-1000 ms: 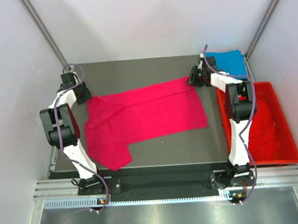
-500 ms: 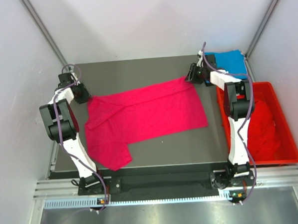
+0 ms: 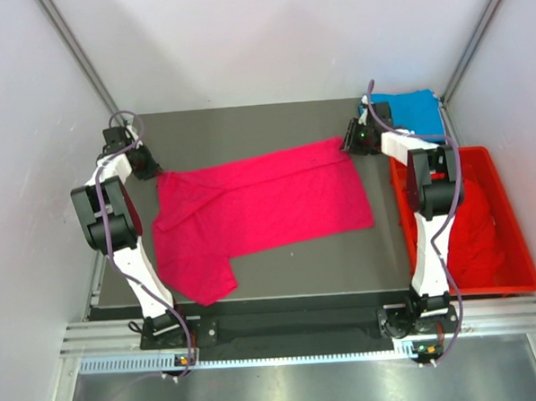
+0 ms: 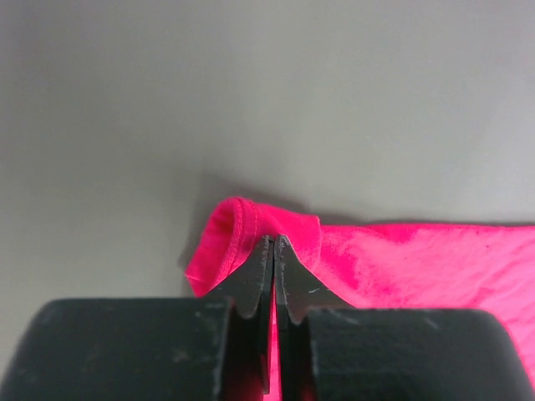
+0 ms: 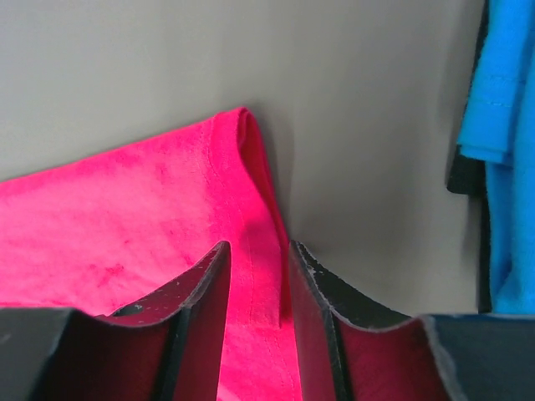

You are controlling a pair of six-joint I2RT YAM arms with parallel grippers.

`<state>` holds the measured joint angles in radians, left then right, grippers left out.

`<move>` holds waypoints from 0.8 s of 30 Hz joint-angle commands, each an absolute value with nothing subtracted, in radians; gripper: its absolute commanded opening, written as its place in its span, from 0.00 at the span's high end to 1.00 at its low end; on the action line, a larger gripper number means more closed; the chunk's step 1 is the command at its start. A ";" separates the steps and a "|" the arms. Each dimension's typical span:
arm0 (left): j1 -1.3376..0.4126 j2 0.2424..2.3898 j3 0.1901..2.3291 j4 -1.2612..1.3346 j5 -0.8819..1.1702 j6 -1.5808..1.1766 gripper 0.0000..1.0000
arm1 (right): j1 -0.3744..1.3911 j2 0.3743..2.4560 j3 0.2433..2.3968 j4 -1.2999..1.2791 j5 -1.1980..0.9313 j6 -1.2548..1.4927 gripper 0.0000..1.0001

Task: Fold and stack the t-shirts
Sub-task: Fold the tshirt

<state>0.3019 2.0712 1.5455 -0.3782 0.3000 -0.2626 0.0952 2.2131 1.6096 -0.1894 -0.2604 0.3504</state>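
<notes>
Both arms stretched to the far corners of the pink t-shirt (image 3: 268, 205), which lies spread across the middle of the tabletop (image 3: 246, 130).
Left hand (image 4: 274, 251) is clamped tight on the rolled-over left corner. Right hand (image 5: 255, 267) is parted, fingers straddling the right hem with the cloth between them unpinched. Blue t-shirt (image 3: 412, 112) at the far right corner, cut off in the right wrist view. Red t-shirts (image 3: 472, 226) heaped in the red crate (image 3: 513, 241), partly behind the right arm; can't count them.

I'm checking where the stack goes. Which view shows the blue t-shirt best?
Top external: the blue t-shirt lies at the far right corner of the table, partly behind the right arm. Right wrist catches only its edge; left wrist shows none of it.
</notes>
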 commanded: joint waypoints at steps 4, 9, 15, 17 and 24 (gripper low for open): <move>0.316 2.071 1.595 -0.410 0.295 -0.288 1.00 | 0.078 2.143 1.609 -0.186 -0.281 0.305 0.63; 0.327 2.079 1.595 -0.397 0.314 -0.316 1.00 | 0.077 2.158 1.654 -0.132 -0.301 0.293 0.58; 0.328 2.063 1.595 -0.402 0.345 -0.292 0.72 | 0.075 2.264 1.785 -0.181 -0.365 0.253 0.55; 0.328 2.048 1.598 -0.414 0.313 -0.261 0.63 | 0.075 2.283 1.802 -0.176 -0.388 0.245 0.54; 0.328 2.062 1.605 -0.420 0.314 -0.180 0.60 | 0.071 2.358 1.894 -0.218 -0.442 0.249 0.53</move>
<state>0.3229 2.0712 1.5620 -0.4206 0.2977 -0.2348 0.0891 2.3253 1.8225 -0.2035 -0.3931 0.2703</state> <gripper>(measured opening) 0.398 0.468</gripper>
